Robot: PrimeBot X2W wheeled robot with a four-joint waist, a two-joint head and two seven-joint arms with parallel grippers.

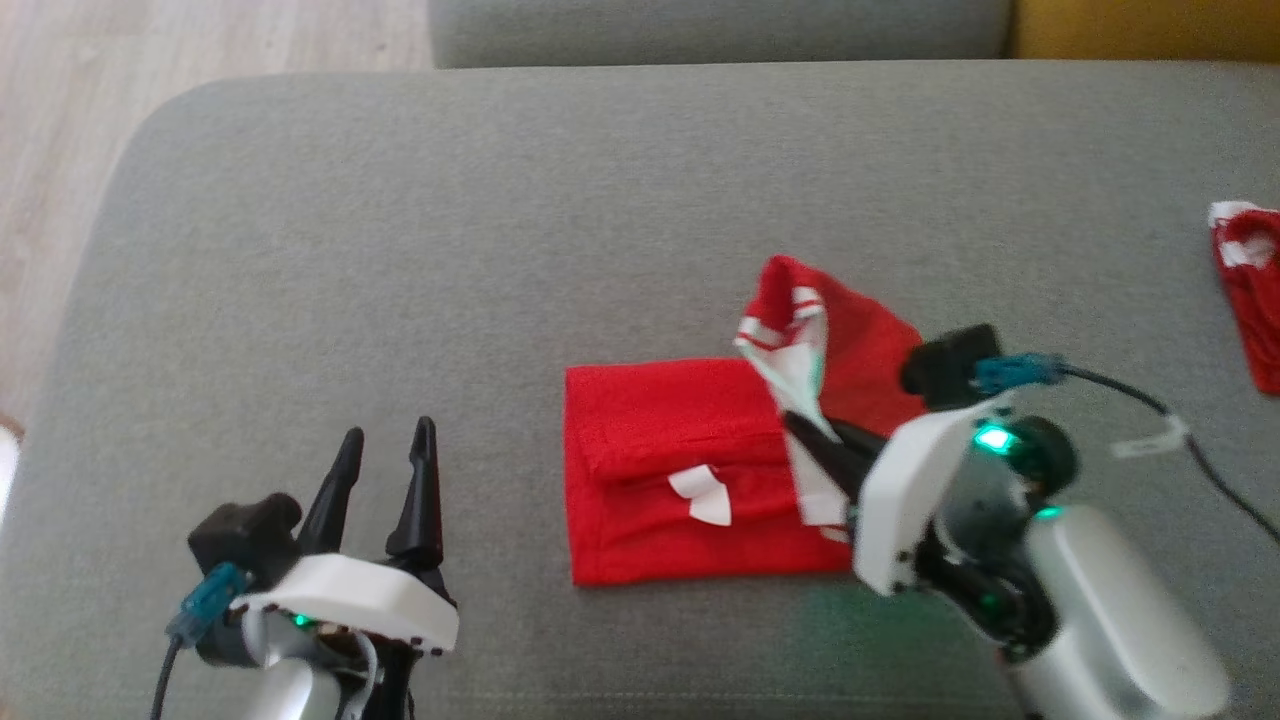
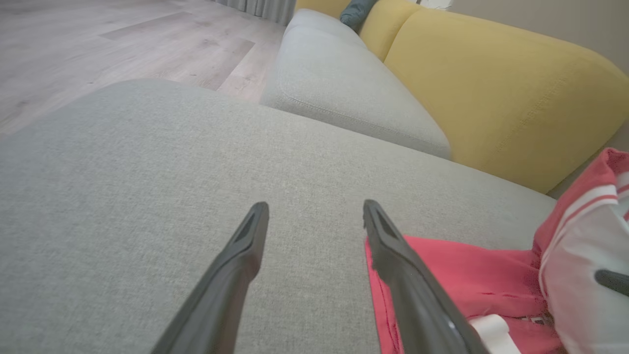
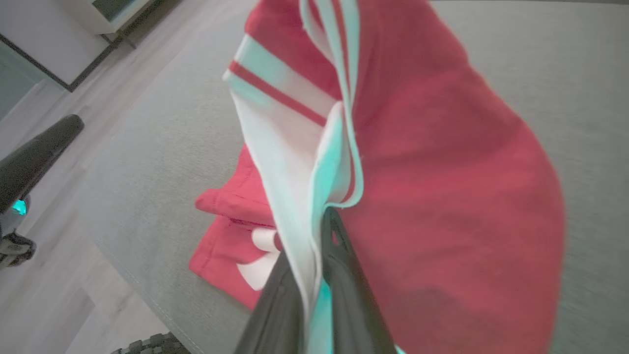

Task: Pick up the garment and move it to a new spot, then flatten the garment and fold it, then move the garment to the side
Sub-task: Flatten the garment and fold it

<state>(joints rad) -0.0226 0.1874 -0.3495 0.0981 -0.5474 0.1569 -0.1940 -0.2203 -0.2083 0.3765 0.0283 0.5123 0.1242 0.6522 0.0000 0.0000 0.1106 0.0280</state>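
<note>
The garment (image 1: 680, 470) is red with white striped trim and lies partly folded on the grey cushion (image 1: 500, 250). Its right part is lifted off the cushion, held by my right gripper (image 1: 805, 428), which is shut on the white-trimmed edge. In the right wrist view that edge (image 3: 304, 196) is pinched between the dark fingers while the red cloth (image 3: 442, 196) hangs beside them. My left gripper (image 1: 385, 450) stands open over bare cushion, left of the garment. Seen from the left wrist, the open left gripper (image 2: 314, 209) has the garment (image 2: 471, 280) at its right finger.
Another red and white cloth (image 1: 1250, 290) lies at the cushion's right edge. A wooden floor (image 1: 60, 150) runs beyond the cushion's left side. A second grey cushion (image 2: 344, 83) and a yellow sofa back (image 2: 491, 88) stand behind.
</note>
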